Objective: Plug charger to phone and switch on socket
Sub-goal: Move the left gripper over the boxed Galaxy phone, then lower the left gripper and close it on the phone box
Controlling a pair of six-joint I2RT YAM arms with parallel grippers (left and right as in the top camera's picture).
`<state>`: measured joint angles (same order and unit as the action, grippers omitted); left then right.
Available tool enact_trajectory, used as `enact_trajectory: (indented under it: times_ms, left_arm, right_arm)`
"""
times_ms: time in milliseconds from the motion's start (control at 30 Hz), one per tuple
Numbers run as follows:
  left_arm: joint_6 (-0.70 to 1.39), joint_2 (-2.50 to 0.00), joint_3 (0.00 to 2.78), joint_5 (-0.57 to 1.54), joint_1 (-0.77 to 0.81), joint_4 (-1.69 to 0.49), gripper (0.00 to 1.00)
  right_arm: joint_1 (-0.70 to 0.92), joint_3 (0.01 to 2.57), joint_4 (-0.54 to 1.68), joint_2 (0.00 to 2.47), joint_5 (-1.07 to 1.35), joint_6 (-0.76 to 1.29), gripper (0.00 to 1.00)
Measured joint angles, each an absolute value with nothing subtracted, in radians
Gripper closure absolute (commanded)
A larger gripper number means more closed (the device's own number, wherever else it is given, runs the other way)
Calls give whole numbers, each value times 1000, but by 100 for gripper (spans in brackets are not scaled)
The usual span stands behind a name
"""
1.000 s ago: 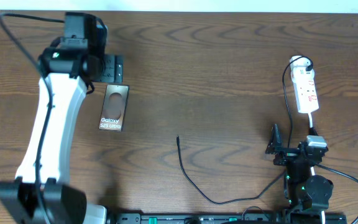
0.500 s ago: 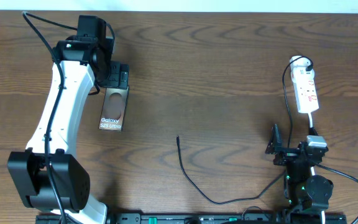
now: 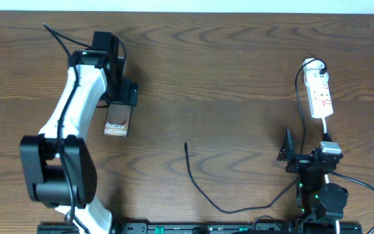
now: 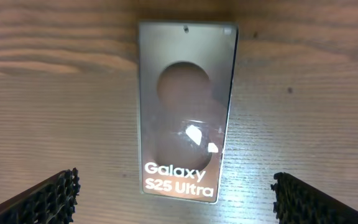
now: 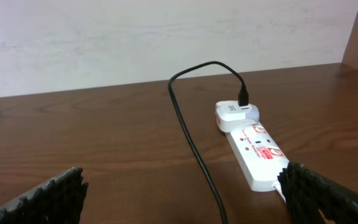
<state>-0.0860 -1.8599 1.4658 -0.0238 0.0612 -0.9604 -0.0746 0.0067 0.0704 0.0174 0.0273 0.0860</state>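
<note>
Wood-grain counter (image 3: pixel 239 78) under your wide-spread left end effector (image 3: pixel 123 97) and right end effector (image 5: pixel 185 205); dark glossy phone (image 4: pixel 185 112), brownish oval, white Galaxy lettering.

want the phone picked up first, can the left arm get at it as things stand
Probably yes: the left gripper hangs open over the phone, jaws spread wider than it, nothing lying on it.

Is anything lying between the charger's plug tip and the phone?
Nothing visible does. Only bare table separates the charger tip and the phone. The open left gripper hangs above the phone, off that path.
</note>
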Motion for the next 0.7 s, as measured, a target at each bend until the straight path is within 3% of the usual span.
enact_trajectory:
  times_ms: [700]
  left_arm:
    - [-110, -1984, 1464, 88, -42, -909, 2]
  right_arm:
    - [-75, 7, 70, 18, 27, 86, 1]
